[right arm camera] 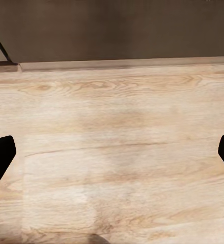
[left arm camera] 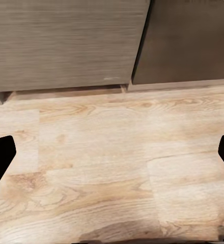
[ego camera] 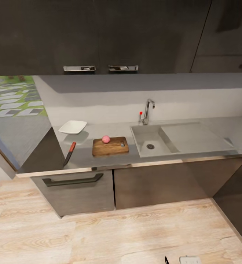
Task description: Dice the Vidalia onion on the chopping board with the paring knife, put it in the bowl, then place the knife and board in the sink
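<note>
Little of the robot's body shows. On the left gripper [left arm camera: 112, 152], two matte black fingertips [left arm camera: 0, 157] appear — flat, blunt, rounded wedges with no markings, screws or cables. The right gripper [right arm camera: 112, 155] looks identical: plain black fingertips [right arm camera: 0, 157], smooth and featureless. In the head view, a small white rounded part [ego camera: 190, 260] and a thin black tip [ego camera: 166, 260] — details unclear.

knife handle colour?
Red-orange on the paring knife, with a dark blade; head view shows it best.
</note>
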`<state>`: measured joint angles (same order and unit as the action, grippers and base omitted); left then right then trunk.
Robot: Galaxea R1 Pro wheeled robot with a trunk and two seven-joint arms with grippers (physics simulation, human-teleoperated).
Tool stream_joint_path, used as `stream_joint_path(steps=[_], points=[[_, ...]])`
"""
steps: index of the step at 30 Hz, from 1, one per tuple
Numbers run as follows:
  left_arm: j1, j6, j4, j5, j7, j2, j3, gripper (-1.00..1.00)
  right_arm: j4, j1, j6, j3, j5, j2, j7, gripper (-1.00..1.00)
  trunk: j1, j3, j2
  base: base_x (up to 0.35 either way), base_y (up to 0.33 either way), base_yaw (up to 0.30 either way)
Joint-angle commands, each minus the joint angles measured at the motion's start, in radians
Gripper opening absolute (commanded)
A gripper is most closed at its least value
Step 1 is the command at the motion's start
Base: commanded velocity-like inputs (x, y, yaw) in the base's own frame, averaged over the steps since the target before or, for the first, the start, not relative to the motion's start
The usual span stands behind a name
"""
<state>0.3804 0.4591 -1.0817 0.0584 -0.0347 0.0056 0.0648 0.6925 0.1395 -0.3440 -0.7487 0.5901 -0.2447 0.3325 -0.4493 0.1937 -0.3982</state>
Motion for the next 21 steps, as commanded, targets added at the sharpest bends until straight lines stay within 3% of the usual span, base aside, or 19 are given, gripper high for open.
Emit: stream_joint_path(steps=[1, 21], points=[[0.000, 0.001, -0.001, 0.006, -0.004, 0.001, 0.001, 1.00, 0.001, 0.002, -0.006, -0.008, 0.010, -0.001, 0.007, 1.00, -0.001, 0.000, -0.002, 0.000, 0.000, 0.000], [0.000, 0.001, -0.001, 0.006, -0.004, 0.001, 0.001, 1.00, 0.001, 0.002, -0.006, -0.009, 0.010, -0.001, 0.007, 1.00, -0.001, -0.032, -0.002, 0.000, 0.000, 0.000]])
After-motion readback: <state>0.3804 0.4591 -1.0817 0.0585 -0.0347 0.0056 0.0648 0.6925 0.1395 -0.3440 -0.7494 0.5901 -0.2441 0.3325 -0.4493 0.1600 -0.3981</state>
